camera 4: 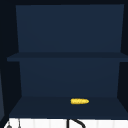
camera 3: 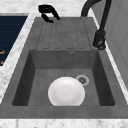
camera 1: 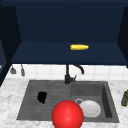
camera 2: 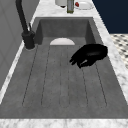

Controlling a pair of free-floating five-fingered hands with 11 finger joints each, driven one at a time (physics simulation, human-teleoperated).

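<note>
In the front view, at the far left edge of the frame, two utensils point(camera 1: 17, 70) hung against the white tiled wall, too small to identify. Lower left of centre, the left hand point(camera 1: 42, 97) hovered over the ribbed draining board point(camera 1: 32, 100) of the grey sink point(camera 1: 110, 100), close above the ridges, and whether it touched them could not be told. The left side view placed the same hand point(camera 2: 90, 54) right of centre, palm down with its fingers loosely curled and gathered, gripping nothing. In the right side view it sat at the upper left point(camera 3: 47, 12), near the board's far edge. Moving right in the front view, a black faucet point(camera 1: 68, 75) stood at the middle of the sink's back rim, its spout curving right. Below it, a large red sphere point(camera 1: 67, 114) covered the bottom centre of the frame, overlapping the sink's front edge. Just right of the sphere, a white bowl point(camera 1: 90, 108) lay in the basin beside the drain point(camera 1: 79, 101); the right side view showed the bowl point(camera 3: 66, 91) low in the basin, nearly touching the drain. Above, right of centre, a yellow corn cob point(camera 1: 79, 47) lay on the bottom shelf of the dark blue wall cabinet point(camera 1: 37, 52), seen also in the upper view point(camera 4: 79, 101). At the far right edge, a greenish bottle point(camera 1: 124, 98) stood on the marble counter point(camera 1: 7, 100).
</note>
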